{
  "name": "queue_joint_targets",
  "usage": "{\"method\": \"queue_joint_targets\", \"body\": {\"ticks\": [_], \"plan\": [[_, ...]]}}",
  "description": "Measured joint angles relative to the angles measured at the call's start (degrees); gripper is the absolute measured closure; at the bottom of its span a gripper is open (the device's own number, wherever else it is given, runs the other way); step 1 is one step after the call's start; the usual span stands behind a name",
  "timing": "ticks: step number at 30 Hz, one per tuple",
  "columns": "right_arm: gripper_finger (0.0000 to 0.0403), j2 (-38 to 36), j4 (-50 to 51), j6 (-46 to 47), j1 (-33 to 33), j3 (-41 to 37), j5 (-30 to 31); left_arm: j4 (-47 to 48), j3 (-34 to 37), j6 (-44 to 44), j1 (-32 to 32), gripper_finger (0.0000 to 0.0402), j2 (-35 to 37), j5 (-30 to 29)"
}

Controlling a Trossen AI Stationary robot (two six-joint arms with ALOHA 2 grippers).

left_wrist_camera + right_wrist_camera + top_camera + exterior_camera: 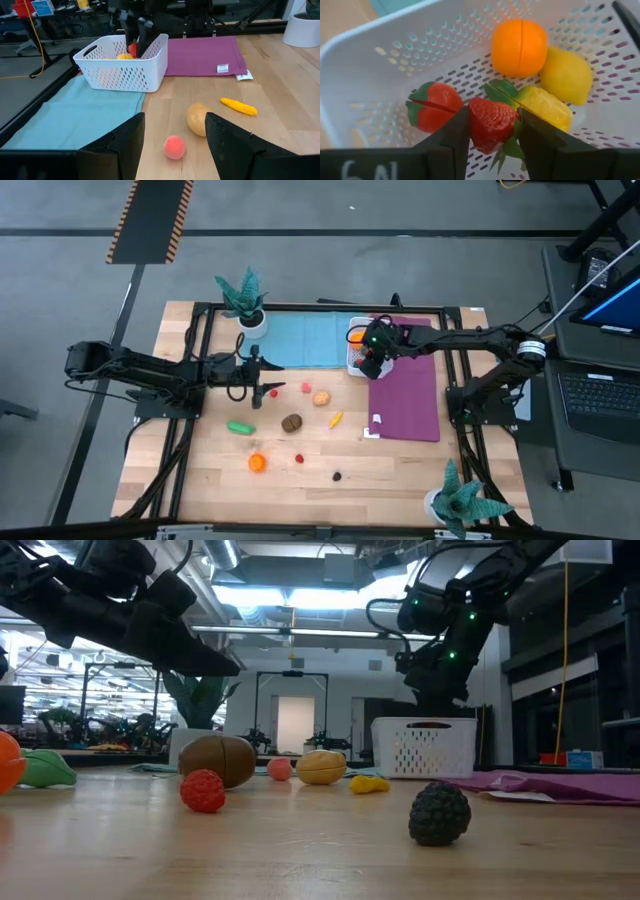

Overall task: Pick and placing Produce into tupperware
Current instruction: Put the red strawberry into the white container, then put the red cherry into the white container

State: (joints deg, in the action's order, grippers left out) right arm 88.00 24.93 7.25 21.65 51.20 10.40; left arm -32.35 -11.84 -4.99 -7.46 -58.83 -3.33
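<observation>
1. produce was split between the table and the tupperware [380, 65]; inside the white perforated container already lay an orange [519, 47], a lemon [567, 75], a pineapple piece [545, 107] and a red tomato-like piece [432, 106].
2. the right gripper [492, 131] hung inside the container, its fingers closed on a red strawberry [489, 122], not yet let go.
3. the container stood at the seam between a teal mat [300, 338] and a purple mat [408, 395], at the far side of the table [400, 480].
4. the left gripper [174, 137] hovered over the wood near the teal mat, fingers parted and holding nothing; just ahead of it sat a small pink-red ball [174, 147] and a tan, potato-like piece [197, 119].
5. left on the table: a yellow banana-like piece [336, 419], a brown piece [291, 422], a green one [240, 427], an orange one [257, 463], a small red berry [299, 458] and a dark berry [337, 476].
6. judging from that, the job looked roughly a third done, with about eight pieces still to move.
</observation>
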Motion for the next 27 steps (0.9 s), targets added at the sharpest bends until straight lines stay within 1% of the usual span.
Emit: {"method": "queue_joint_targets", "body": {"ticks": [5, 12, 14, 18, 20, 23, 27], "plan": [[0.0263, 1.59, -0.86, -0.05, 0.29, -0.02, -0.01, 0.34, -0.02, 0.00, 0.00, 0.0201, 0.00, 0.00], [0.0261, 1.69, -2.03, -0.17, 0.31, -0.04, -0.03, 0.34, -0.02, -0.02, 0.00, 0.0201, 0.00, 0.00], [0.0238, 1.69, -2.03, -0.11, 0.31, -0.04, -0.01, 0.32, -0.02, -0.02, 0.00, 0.0201, 0.00, 0.00], [0.0171, 1.69, -2.03, -0.03, 0.31, -0.04, 0.03, 0.32, -0.02, -0.04, 0.00, 0.0201, 0.00, 0.00], [0.0151, 1.69, -2.03, -0.02, 0.31, -0.04, 0.06, 0.32, -0.02, -0.02, 0.00, 0.0201, 0.00, 0.00], [0.0140, 1.67, -2.25, -0.08, 0.31, -0.04, 0.08, 0.32, -0.02, -0.02, 0.00, 0.0201, 0.00, 0.00], [0.0140, 1.63, -5.39, -2.84, 0.31, -0.04, 0.13, 0.30, -0.02, -0.07, 0.00, 0.0202, 0.00, 0.00]]}}
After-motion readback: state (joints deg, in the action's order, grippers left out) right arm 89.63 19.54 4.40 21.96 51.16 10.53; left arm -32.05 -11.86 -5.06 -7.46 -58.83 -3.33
